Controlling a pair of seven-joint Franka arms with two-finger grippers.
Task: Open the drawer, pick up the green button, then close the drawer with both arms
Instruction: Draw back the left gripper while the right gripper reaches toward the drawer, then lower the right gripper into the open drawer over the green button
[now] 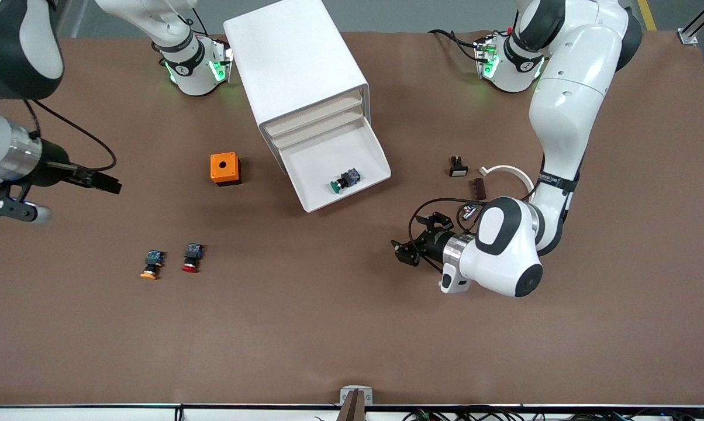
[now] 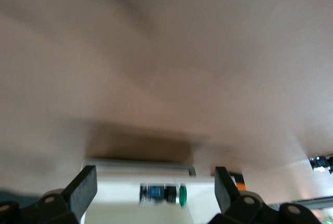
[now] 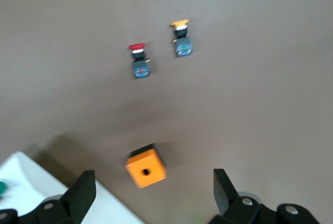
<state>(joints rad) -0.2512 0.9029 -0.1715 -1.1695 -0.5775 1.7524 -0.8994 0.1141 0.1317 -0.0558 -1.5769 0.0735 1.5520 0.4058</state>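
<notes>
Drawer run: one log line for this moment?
drawer: shallow white tray-like drawer pulled out | button: small green-capped push button inside, untouched | left gripper: jaws open, empty | right gripper: jaws open, empty

- Front view is bright and evenly lit from above, sharp right across the brown worktop [image 1: 352,327].
- Shadows are soft and short: a faint one sits under the orange box [image 1: 225,169], another hugs the cabinet [image 1: 296,70] toward the right arm's end.
- Glossy highlights gleam on the left arm [image 1: 568,111]; green lamps glow at both bases.
- Left wrist view is heavily smeared, worktop washed to pale streaks, the green button [image 2: 165,194] soft-edged.
- Right wrist view is dimmer and mildly blurred; the red-capped button [image 3: 139,61] and orange-capped button [image 3: 181,39] remain readable.
</notes>
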